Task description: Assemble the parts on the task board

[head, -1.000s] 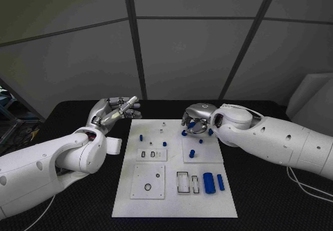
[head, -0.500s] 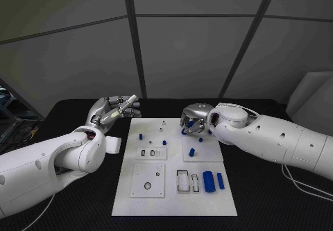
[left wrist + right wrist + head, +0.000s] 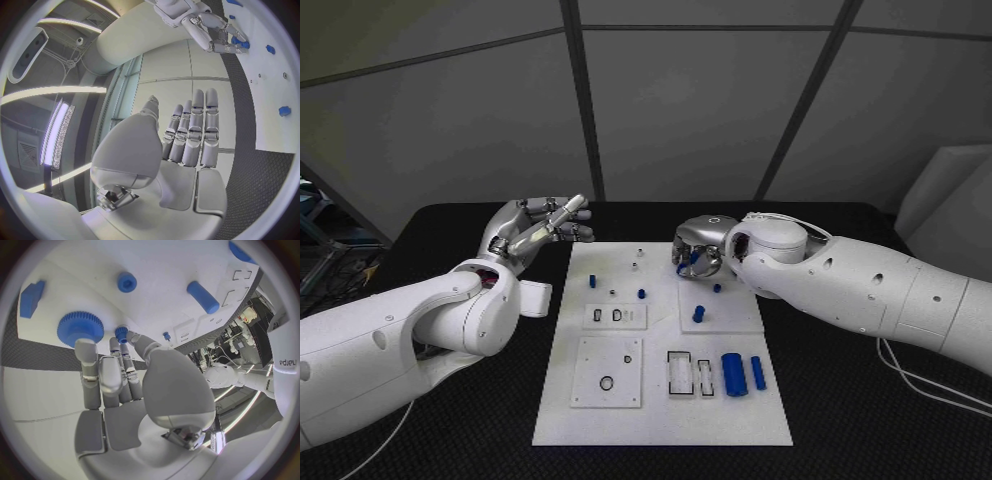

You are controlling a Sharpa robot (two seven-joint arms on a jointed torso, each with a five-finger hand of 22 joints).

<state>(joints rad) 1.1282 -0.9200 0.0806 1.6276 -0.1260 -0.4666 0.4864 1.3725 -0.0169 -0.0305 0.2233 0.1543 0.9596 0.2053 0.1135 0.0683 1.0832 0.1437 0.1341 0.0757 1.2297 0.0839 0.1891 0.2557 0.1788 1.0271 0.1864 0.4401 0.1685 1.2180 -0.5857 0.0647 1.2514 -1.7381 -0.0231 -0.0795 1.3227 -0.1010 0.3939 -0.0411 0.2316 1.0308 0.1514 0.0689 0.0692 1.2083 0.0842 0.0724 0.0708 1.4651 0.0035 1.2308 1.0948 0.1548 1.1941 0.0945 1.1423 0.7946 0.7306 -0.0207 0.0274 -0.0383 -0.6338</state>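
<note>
Right hand [image 3: 700, 252] | fingers apart, empty | blue gear [image 3: 80, 328] at fingertips | task board [image 3: 661, 410]

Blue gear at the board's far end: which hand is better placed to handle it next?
Right. The right hand hangs over the task board's far end, its fingertips at the blue gear. The left hand is raised off the board's left edge, fingers extended, holding nothing.

Head view looks down on task board [image 3: 661, 400]; wrist views sit close behind palms, sharing board.
</note>
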